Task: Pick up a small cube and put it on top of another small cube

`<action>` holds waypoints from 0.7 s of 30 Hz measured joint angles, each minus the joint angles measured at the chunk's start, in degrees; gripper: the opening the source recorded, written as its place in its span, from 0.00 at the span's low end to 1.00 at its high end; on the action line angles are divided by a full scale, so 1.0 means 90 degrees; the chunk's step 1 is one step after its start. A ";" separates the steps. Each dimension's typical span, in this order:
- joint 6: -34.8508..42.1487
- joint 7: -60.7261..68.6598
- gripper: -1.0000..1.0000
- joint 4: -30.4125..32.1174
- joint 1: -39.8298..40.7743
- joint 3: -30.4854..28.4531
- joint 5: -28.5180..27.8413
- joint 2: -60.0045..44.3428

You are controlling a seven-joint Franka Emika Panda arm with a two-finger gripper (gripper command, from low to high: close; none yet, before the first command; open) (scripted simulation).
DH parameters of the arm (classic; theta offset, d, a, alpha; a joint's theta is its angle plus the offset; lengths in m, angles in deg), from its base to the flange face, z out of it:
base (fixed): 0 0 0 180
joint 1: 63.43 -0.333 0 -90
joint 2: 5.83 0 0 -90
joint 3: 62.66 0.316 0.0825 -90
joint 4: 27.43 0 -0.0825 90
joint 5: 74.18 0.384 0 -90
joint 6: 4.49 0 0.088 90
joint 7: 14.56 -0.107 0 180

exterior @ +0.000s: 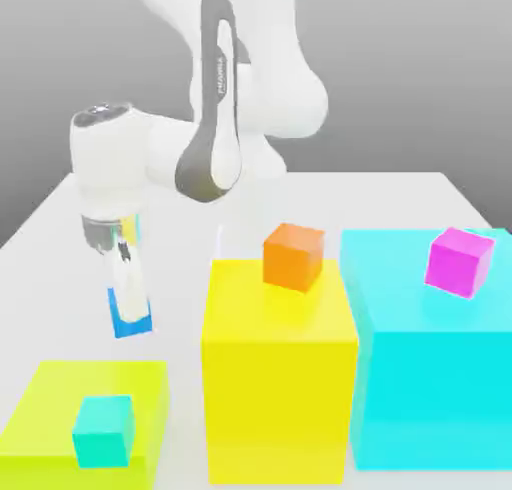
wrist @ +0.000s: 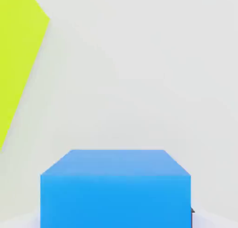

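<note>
The small blue cube [exterior: 131, 325] is at the exterior view's left, low over the white table [exterior: 400, 203], just behind the lime block. My gripper [exterior: 127, 300] comes down on it from above and is shut on it, a pale finger [exterior: 124, 278] lying across its face. In the hand view the blue cube [wrist: 116, 187] sits close up between the jaws. The small teal cube [exterior: 103, 430] rests on the low lime block [exterior: 60, 398], in front of the gripper and apart from it.
A tall yellow block [exterior: 280, 378] stands in the middle with a small orange cube [exterior: 293, 255] on top. To its right a huge cyan block [exterior: 430, 358] carries a small magenta cube [exterior: 459, 261]. The lime block [wrist: 18, 59] edges the hand view.
</note>
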 joint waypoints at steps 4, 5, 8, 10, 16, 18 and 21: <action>0.0707 0.0365 0.00 -0.0902 -0.0367 0.0141 0.0100 -0.0194; 0.0886 0.0444 0.00 -0.1132 -0.0448 0.0168 0.0106 -0.0247; 0.1416 0.0664 0.00 -0.1824 -0.0685 0.0239 0.0099 -0.0409; 0.1771 0.0800 0.00 -0.2286 -0.0775 0.0341 0.0078 -0.0517; 0.2728 0.1144 0.00 -0.3603 -0.1073 0.0648 -0.0043 -0.0879; 0.2436 0.1153 0.00 -0.3651 -0.1084 0.0650 -0.0094 -0.1220; 0.2020 0.1125 1.00 -0.3588 -0.1093 0.0637 -0.0149 -0.1575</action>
